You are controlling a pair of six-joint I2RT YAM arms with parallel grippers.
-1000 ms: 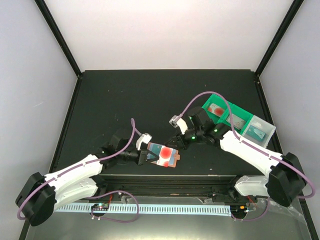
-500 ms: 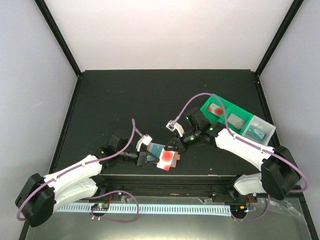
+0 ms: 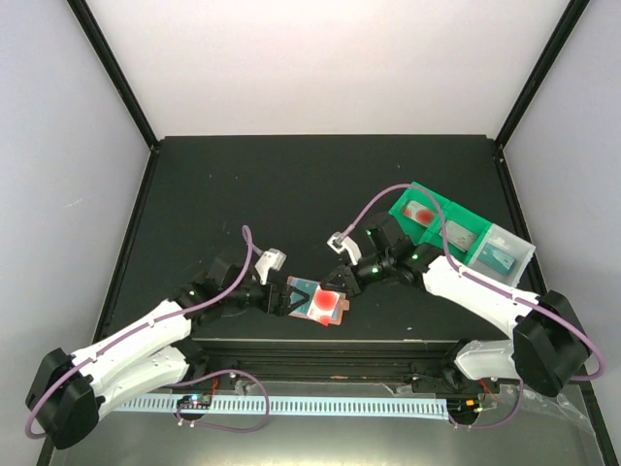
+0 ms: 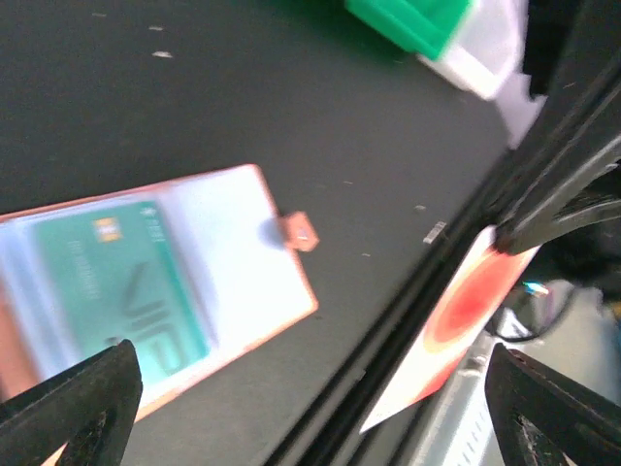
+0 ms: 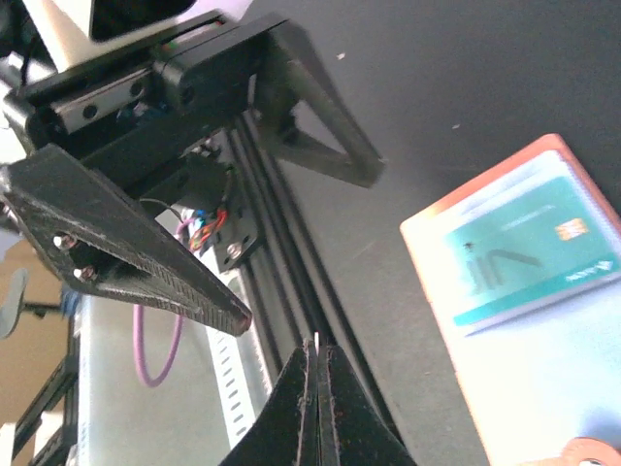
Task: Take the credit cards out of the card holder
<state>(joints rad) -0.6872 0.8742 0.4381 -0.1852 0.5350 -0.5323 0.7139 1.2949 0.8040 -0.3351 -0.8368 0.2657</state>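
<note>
Top view: the card holder (image 3: 303, 290) is seen lying open on the table (image 3: 291, 184), close to its near edge, between the two tool heads. A red-and-white card (image 3: 327, 305) is overlapped onto its right half from this angle, so height cannot be told there.

Left wrist view resolves it. The holder is flat on the table with its light lining up and its brown tab (image 4: 299, 231) at the right edge. A teal card (image 4: 121, 282) is seated in the left panel. The red-and-white card is held apart from the holder, in the air over the front rail (image 4: 388, 359), and is pinched at its upper corner by the right gripper (image 5: 316, 374).

Right wrist view: the fingers are clamped together, with the card seen only edge-on as a thin line between them. The card's face is not shown here.

The left gripper (image 3: 284, 297) is spread wide, with nothing clenched. One finger overlaps the holder's near-left corner in its own view; contact cannot be told.

Edges and room: the holder is set just beside the front rail, so little margin is left on the near side. Dark table surface runs from the holder to the far wall. The green bins (image 3: 427, 216) and the clear bin (image 3: 506, 254) are lined along the right side, well apart from the holder. The two grippers are close together over the holder.
</note>
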